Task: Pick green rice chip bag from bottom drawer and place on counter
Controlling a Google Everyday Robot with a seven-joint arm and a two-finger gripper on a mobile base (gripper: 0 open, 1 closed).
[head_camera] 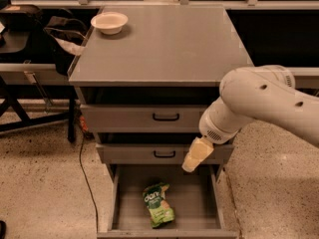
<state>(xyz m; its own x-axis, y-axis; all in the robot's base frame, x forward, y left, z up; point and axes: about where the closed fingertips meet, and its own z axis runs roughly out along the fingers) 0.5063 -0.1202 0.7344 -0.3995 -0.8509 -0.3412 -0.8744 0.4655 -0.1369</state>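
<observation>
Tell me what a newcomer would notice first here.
The white robot arm reaches in from the right, its cream claw hanging before the middle drawer. Below, a crinkled light-green snack bag lies in the open grey bottom drawer; a white bowl sits far left on the grey counter.

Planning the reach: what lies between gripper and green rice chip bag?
Only bare bottom drawer floor, per the camera view; the gripper hangs up-right of the bag.

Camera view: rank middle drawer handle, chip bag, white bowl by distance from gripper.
The gripper hangs over the bottom drawer, right side.
1. middle drawer handle, just left
2. green rice chip bag, below-left
3. white bowl, far-left corner of counter
</observation>
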